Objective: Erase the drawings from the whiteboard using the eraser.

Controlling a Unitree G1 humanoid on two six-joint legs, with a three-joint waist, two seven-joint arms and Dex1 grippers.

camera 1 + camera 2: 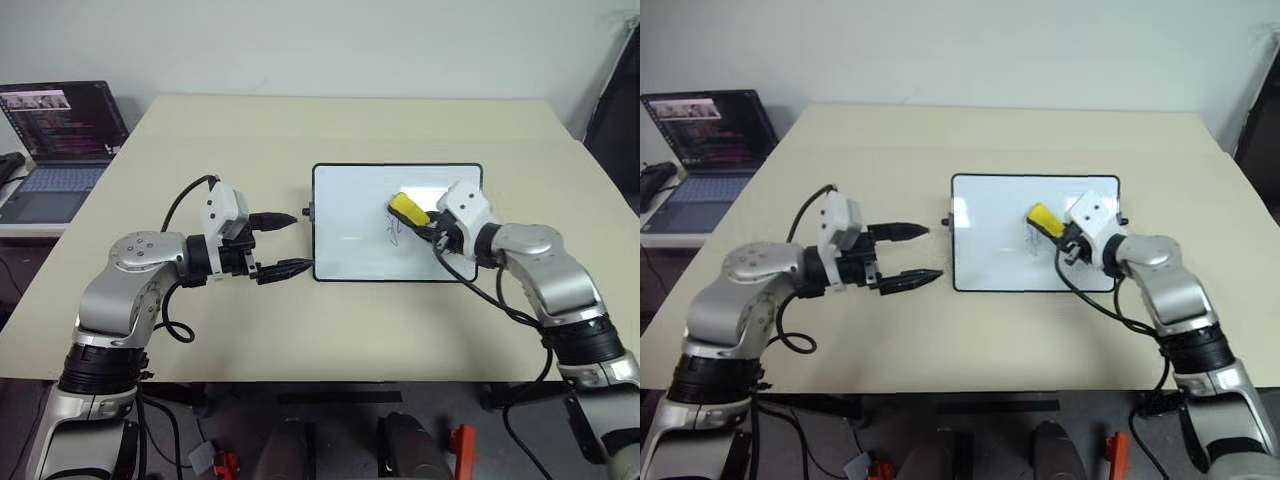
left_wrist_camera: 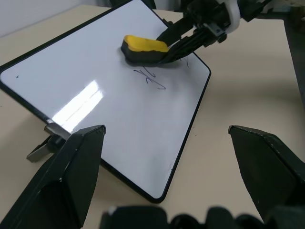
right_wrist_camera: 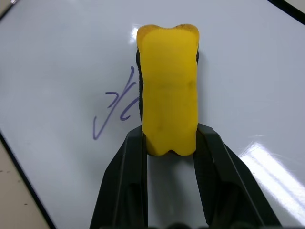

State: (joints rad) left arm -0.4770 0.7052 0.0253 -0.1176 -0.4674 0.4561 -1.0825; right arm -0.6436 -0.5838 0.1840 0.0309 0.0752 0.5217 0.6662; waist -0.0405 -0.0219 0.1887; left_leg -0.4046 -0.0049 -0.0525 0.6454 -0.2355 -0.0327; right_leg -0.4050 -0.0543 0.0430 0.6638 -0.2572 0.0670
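Observation:
The whiteboard (image 1: 350,250) lies flat at the middle of the table. My right gripper (image 1: 425,222) is shut on the yellow eraser (image 1: 408,208), which rests over the board's right half. In the right wrist view the eraser (image 3: 167,95) sits between the black fingers (image 3: 128,171), right beside a dark-blue scribble (image 3: 116,107). This drawing (image 1: 393,231) lies just below and left of the eraser. My left gripper (image 1: 300,241) stands open by the board's left edge, its lower fingertip close to the frame; contact cannot be told. The left wrist view looks across the board (image 2: 95,71) to the eraser (image 2: 143,45).
An open laptop (image 1: 60,140) stands on a lower side surface off the table's left. The beige table (image 1: 300,130) stretches wide behind and in front of the board. A dark object (image 1: 620,100) stands past the table's far right corner.

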